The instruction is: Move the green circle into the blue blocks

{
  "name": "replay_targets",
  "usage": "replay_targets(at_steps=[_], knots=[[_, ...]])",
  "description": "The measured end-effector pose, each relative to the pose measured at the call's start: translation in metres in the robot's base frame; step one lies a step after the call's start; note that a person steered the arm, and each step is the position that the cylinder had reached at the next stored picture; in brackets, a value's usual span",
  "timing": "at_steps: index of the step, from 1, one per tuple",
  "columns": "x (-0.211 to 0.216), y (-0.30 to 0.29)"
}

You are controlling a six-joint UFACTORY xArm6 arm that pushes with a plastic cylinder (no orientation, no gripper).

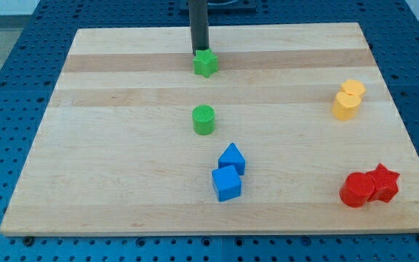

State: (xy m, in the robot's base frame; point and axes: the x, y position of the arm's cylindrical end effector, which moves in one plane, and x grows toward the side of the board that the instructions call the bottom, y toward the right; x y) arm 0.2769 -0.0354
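Camera view, tabletop: our widest thing, a pale wooden board on a blue pegboard, carrying four colour groups kept well apart, so each push can be judged on its own.
Arm rod: a dark rod comes down from the view's top; my tip sits at the top edge of the green star, touching it or just short of it, we cannot tell which.
Jaws: we have none to open or close, only the rod's end, so nothing is gripped; at most it presses the star's far side.
Red pair: red circle and red star touch at the view's bottom right, clear of our line.
Yellow pair: two yellow blocks touching at the right, shapes unclear.
Blue blocks: blue cube with the blue triangular block touching just above it, at bottom centre.
Green circle: our target stands alone mid-board, between the star and the blue blocks and near the latter.
Judgement: the tip stands behind the wrong green piece; we likely need to get behind the circle and push toward the view's bottom.
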Motion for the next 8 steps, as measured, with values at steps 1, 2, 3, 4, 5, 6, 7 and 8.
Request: replay_targets(at_steps=[1, 2, 3, 4, 5, 6, 7, 8], knots=[[0.019, 0.000], [0.043, 0.000], [0.071, 0.000], [0.097, 0.000], [0.122, 0.000], [0.148, 0.000], [0.174, 0.000], [0.203, 0.000]])
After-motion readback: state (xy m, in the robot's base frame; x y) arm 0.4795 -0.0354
